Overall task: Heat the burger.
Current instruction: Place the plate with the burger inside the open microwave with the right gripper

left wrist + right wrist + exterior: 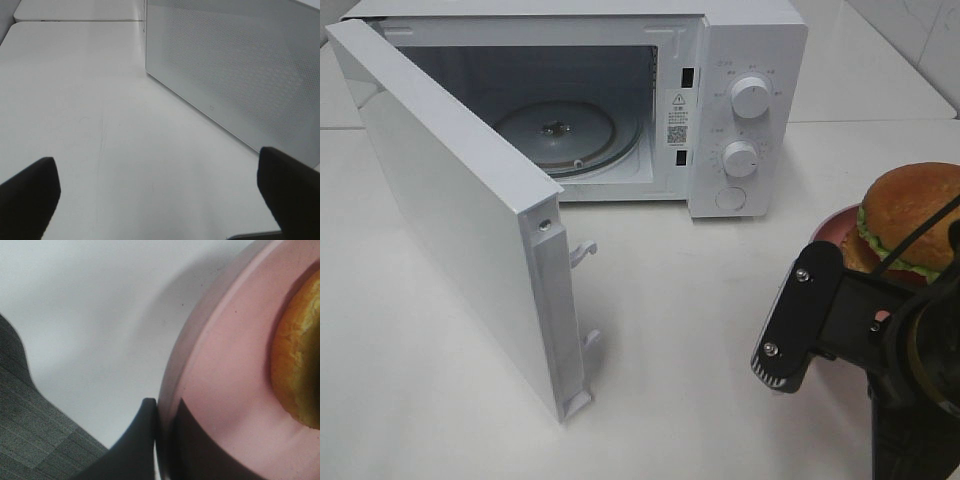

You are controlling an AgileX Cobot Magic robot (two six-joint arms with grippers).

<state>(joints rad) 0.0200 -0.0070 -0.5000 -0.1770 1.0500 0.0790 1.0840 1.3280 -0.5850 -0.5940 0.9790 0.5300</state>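
The burger (pixel 910 215), with golden bun and green lettuce, sits on a round pink plate (pixel 832 228) at the right edge of the table. In the right wrist view my right gripper (pixel 162 412) is shut on the rim of the pink plate (pixel 225 365), one finger on each side of the edge, and the burger's bun (pixel 297 365) lies just beyond. The right arm (pixel 840 320) covers the plate's near side from above. My left gripper (pixel 160 195) stands wide open above bare table, holding nothing; it is out of the high view.
A white microwave (pixel 750 60) stands at the back with its door (pixel 450 200) swung partly open, slanting toward the front right. The glass turntable (pixel 560 130) inside is bare. The door's perforated panel (pixel 240 75) is close to the left gripper.
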